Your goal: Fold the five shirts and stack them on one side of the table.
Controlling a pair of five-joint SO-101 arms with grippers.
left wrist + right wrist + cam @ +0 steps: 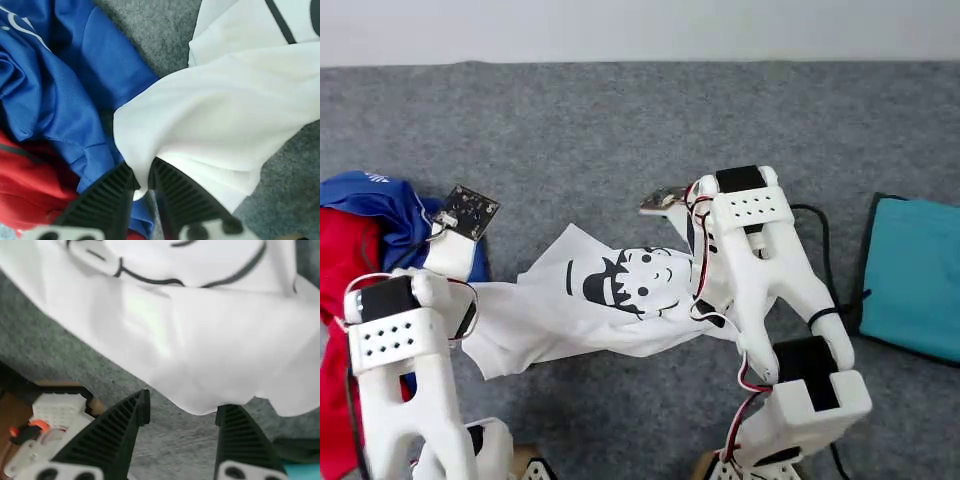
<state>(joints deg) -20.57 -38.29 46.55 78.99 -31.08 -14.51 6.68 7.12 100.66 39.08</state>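
At mid-table, toward the near edge, the white shirt (610, 310) lies partly spread and rumpled, its black face print (620, 275) turned up. One end is drawn toward the left edge, the other bunched under the right arm (760, 250).

Left gripper (141, 181): fingers pinched tight on a fold of the white shirt's (225, 110) edge, cloth visibly caught between the pads. The left arm (395, 340) stands at the near left corner.

Right gripper (183, 404): jaws partly open, holding nothing. The white shirt's (200, 330) hem hangs just by the fingertips; contact cannot be confirmed.

Blue shirt (370, 195): unfolded, crumpled at the left edge, touching the white shirt at the pinched end. In the left wrist view the blue cloth (60, 90) lies directly under and beside the held fold.

Red shirt (345, 260): unfolded, against the left edge, partly under the blue one; red cloth (30, 195) also shows beside the left gripper.

Teal shirt (915, 275): lies flat at the right edge, well apart from the white shirt, with a dark border showing along its inner side.

Table (620, 120): grey, felt-like surface.
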